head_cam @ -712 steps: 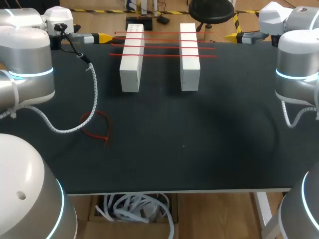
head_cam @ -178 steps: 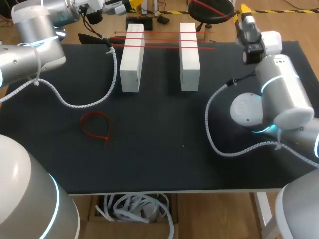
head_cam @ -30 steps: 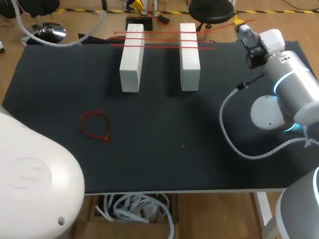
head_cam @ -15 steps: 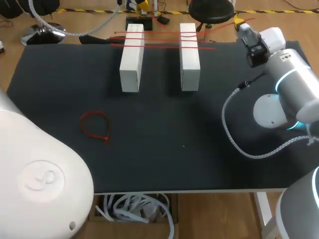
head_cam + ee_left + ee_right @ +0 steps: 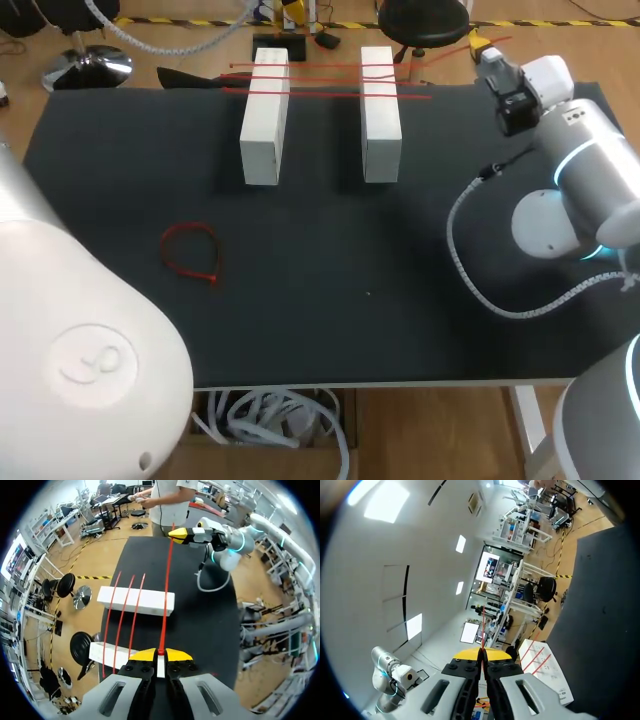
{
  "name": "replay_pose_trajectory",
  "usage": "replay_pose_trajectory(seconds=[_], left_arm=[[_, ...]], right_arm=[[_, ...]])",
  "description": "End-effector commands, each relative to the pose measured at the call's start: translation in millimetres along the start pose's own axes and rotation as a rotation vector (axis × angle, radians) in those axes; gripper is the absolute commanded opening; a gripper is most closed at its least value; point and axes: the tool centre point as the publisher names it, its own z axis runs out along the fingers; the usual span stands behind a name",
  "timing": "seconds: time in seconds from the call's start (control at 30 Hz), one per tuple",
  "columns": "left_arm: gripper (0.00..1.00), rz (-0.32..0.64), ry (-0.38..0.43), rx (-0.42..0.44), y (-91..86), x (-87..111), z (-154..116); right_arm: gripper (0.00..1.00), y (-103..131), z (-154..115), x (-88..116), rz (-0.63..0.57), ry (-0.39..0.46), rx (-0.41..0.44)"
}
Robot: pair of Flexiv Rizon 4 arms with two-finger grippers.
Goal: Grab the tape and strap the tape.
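One red tape (image 5: 165, 595) is being pinched by left gripper (image 5: 160, 654) and right gripper (image 5: 482, 652). Three tapes (image 5: 320, 95), formerly four, are being left across blocks (image 5: 264, 130) on the black table (image 5: 330, 300).

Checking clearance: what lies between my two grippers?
A red tie, gripped by both, runs from left gripper to right gripper over a white block, in the left wrist view.

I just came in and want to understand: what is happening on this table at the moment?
Both arms hold one red strap stretched between them: the left gripper and the right gripper are each shut on an end. Three more straps lie across two white blocks. A looped strap lies on the table.
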Motion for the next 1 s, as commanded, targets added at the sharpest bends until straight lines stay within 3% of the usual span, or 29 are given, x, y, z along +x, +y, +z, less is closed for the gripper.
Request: replay_pose_trajectory(seconds=[0.03, 0.5, 0.7, 1.0], left_arm=[[0.00, 0.012, 0.013, -0.030, -4.3, -5.3, -0.5], [0.00, 0.012, 0.013, -0.030, -4.3, -5.3, -0.5], [0.00, -0.056, 0.002, -0.199, -13.2, -4.1, 2.3], [0.00, -0.063, 0.019, -0.233, -23.9, -0.9, 7.0]], right_arm=[[0.00, 2.4, 0.0, -0.6, 0.000, 0.003, 0.009], [0.00, 2.4, 0.0, -0.6, 0.000, 0.003, 0.009], [0.00, 2.4, 0.0, -0.6, 0.000, 0.003, 0.009], [0.00, 2.4, 0.0, -0.6, 0.000, 0.003, 0.009]])
